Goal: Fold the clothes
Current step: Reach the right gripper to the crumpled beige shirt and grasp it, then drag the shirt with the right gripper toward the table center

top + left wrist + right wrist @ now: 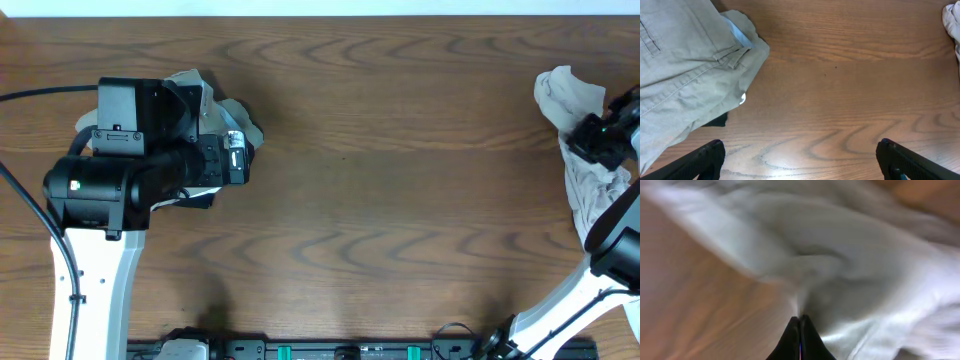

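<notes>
At the upper left of the overhead frame, a khaki-tan garment [235, 118] is seen bunched on the wooden table [400, 200], largely covered by the left arm above it. In the left wrist view its stitched seams and a pale blue inner patch fill the upper left, while the left gripper [800, 156] is held with its fingers wide apart over bare wood at the bottom of the frame, nothing between them. A dark patch [715, 120] is glimpsed beneath the khaki hem, and what it is cannot be made out. At the far right edge of the overhead frame, the cream-white garment [572, 95] is seen lying in a crumpled heap, with the right gripper [603, 135] set down on it. In the right wrist view the fingers are shown pressed together, a thin pucker of the pale fabric apparently pinched at their tips. The step in hand is judged to be the first grasp on the cream-white garment, with no fold yet made. The next move is likely to call for the cloth to be drawn toward the centre of the table and spread flat, with the left gripper brought across to a second edge. The garment's right side is cut off by the frame, its edges are lost in the wrinkles, and the right wrist picture is blurred, so how much fabric is held cannot be told.
</notes>
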`<state>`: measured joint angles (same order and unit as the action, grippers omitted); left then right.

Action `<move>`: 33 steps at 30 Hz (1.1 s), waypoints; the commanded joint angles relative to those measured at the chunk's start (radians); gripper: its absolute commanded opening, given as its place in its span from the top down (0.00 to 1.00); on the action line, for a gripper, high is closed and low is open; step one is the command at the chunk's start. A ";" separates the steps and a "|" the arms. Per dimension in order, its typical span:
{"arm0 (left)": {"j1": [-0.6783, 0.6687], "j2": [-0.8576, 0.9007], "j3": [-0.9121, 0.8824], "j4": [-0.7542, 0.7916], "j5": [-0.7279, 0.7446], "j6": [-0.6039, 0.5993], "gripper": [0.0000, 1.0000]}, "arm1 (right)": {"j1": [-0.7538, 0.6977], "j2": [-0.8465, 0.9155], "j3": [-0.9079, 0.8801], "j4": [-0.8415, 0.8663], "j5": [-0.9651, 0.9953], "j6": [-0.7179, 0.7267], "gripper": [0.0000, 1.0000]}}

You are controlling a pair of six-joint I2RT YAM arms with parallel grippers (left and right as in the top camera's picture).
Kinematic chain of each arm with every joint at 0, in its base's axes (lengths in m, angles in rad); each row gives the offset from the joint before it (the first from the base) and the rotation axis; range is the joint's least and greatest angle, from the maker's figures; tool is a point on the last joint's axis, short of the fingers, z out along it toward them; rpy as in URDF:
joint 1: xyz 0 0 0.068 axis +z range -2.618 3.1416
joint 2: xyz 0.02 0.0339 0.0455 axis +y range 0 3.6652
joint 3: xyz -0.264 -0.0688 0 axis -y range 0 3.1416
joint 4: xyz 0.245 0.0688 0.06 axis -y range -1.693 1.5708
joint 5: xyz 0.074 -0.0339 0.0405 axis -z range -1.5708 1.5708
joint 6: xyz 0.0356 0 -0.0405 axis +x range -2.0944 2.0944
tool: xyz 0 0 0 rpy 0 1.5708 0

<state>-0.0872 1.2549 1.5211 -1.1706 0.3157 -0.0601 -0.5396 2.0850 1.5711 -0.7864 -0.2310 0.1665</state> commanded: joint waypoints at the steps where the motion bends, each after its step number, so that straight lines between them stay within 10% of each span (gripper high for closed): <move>1: -0.001 0.000 0.020 -0.002 0.013 -0.005 0.02 | 0.063 -0.137 0.020 -0.011 -0.239 -0.039 0.99; 24: -0.001 -0.008 0.021 0.034 -0.152 0.000 0.01 | 1.062 -0.170 0.018 -0.053 -0.265 -0.050 0.99; 29: -0.001 -0.007 0.021 0.035 -0.153 0.007 0.01 | 1.130 -0.191 0.019 -0.040 -0.088 -0.051 0.99; 33: -0.001 -0.007 0.020 0.034 -0.152 0.006 0.02 | 1.047 -0.241 0.019 -0.024 -0.056 -0.031 0.80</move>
<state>-0.0872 1.2549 1.5211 -1.1374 0.1764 -0.0559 0.5858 1.9068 1.5875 -0.8188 -0.3676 0.1307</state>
